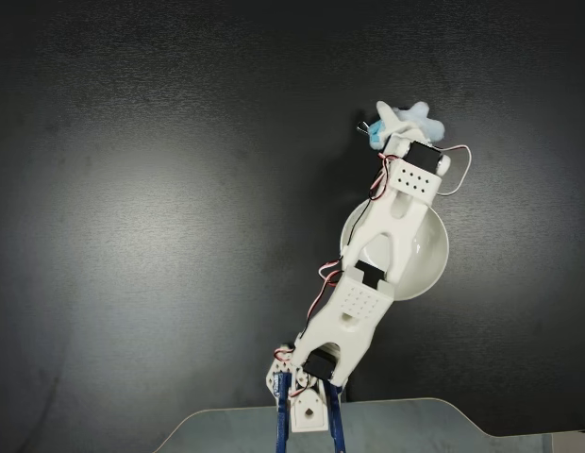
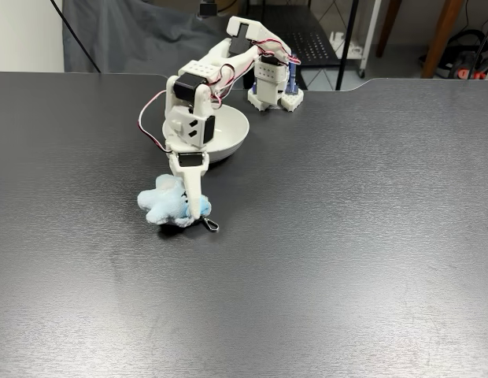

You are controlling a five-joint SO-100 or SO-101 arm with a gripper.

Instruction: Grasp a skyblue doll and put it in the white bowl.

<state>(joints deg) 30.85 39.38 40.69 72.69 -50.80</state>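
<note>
Gripper (image 2: 195, 206) down on skyblue doll (image 2: 165, 202), fingers open around plush. Doll lies on dark tabletop (image 2: 346, 236) just beside white bowl (image 2: 232, 138), well in from every edge.

One fixed view looks straight down on the worktop (image 1: 132, 189); the other faces the arm's base (image 2: 271, 90) obliquely from opposite. Both share the white bowl (image 1: 420, 260).

A wide dark counter (image 2: 346, 260) stretches out, with a grey cloth (image 2: 126, 35) and black shelf frame (image 2: 307, 31) beyond its far edge.
</note>
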